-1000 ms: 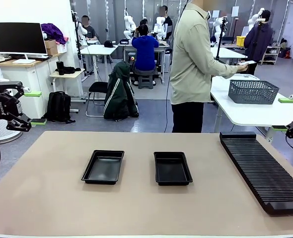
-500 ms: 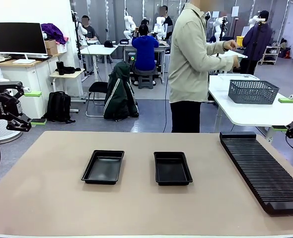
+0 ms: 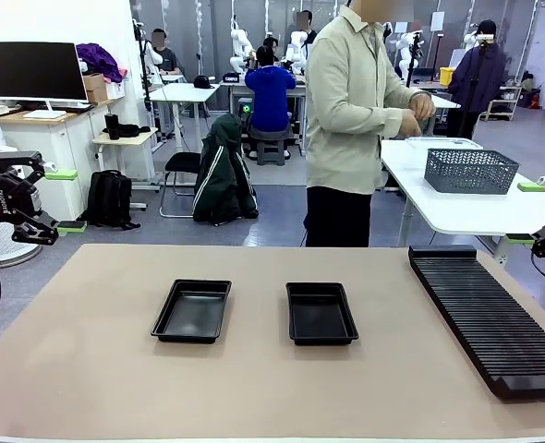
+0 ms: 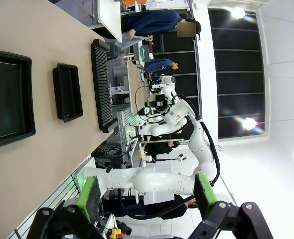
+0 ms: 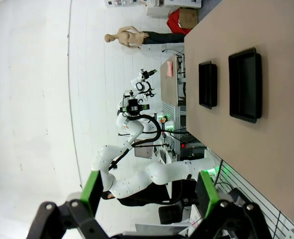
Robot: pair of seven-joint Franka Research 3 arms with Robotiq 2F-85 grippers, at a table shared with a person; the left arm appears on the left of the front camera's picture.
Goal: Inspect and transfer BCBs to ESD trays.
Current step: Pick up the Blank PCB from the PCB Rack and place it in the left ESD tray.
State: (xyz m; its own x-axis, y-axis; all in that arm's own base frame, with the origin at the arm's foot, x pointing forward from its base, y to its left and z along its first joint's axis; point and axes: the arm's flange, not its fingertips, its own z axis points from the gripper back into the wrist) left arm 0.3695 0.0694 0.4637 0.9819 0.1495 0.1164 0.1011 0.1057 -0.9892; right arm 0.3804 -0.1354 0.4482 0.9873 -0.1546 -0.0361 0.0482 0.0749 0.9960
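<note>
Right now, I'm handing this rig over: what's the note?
Left gripper: open, empty, off the table's left side.
Right gripper: open, empty, off the right side.
Left shallow black plastic tray, right shallow black plastic tray: mid-table, both empty.
Person faces the white side table with the grey mesh basket.
Done: no board in a tray. Left: inspect and transfer all.

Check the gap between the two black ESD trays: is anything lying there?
Nothing. In the front view the stretch of table between the left tray and the right tray is bare.

Ribbed rack [image 3: 490,323] cut at right edge, ESD tray [image 4: 30,94] clipped in left wrist view, anything in person's hands [image 3: 420,107] indiscernible
</note>
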